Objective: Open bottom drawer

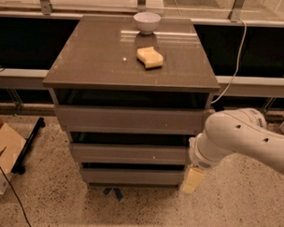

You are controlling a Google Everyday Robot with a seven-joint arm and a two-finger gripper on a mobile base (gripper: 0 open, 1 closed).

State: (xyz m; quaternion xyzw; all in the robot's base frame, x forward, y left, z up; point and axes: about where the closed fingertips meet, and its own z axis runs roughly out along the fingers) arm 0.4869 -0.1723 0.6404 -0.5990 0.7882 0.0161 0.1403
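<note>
A grey-brown cabinet (101, 62) stands in the middle with three handleless drawers stacked below its top. The bottom drawer (130, 176) is the lowest and narrowest front, just above the floor. The middle drawer front (126, 153) carries a tiny white speck. The tallest drawer front (130, 118) is on top. My white arm (239, 137) reaches in from the right. My gripper (192, 180) hangs at the right end of the bottom drawer front, with one cream finger showing beside the drawer's edge.
A white bowl (146, 21) and a yellow sponge (150, 57) sit on the cabinet top. A cardboard box (2, 152) and a black bar (28, 144) lie on the speckled floor at left. A white cable (235, 62) hangs at the right behind the cabinet.
</note>
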